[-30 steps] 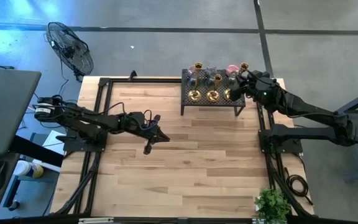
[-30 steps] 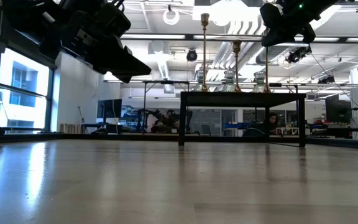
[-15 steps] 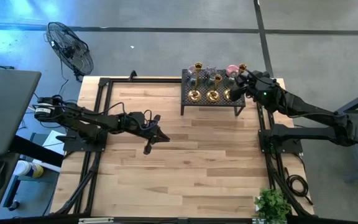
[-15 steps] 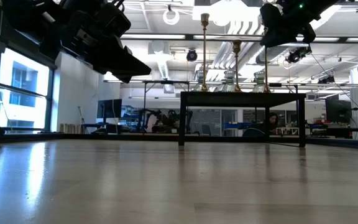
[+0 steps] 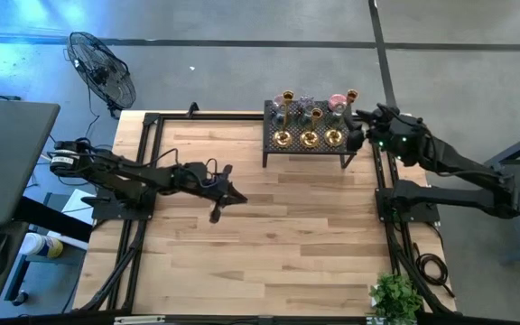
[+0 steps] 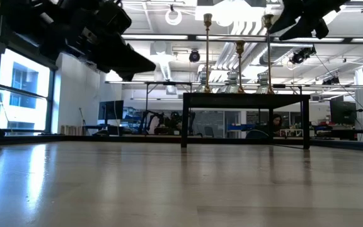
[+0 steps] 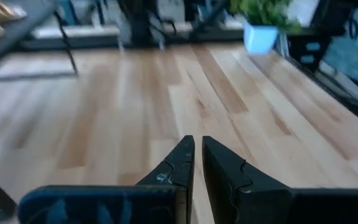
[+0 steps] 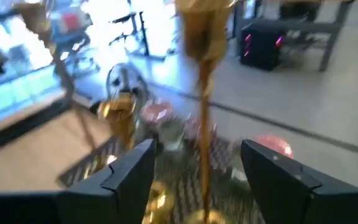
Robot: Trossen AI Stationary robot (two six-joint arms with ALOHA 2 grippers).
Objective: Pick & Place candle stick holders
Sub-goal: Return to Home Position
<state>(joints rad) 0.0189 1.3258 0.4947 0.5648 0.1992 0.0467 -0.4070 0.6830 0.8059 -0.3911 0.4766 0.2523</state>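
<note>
The right gripper (image 8: 197, 149), wide open and empty, hung beside the rack (image 5: 320, 148). A careless swing could topple the brass holder (image 8: 202, 93). The left gripper (image 7: 196, 155) was nearly closed, empty.

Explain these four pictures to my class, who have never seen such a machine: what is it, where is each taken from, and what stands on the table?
It is a robot with two dark arms at a wooden table. One picture looks straight down, one looks level along the tabletop, and one comes from each arm's wrist. Near one edge stands a black rack carrying brass candle stick holders and a pink glass cup. The right gripper is open beside the rack's end, holding nothing. The left gripper is shut, empty, over bare wood. A plant sits by a corner.
</note>
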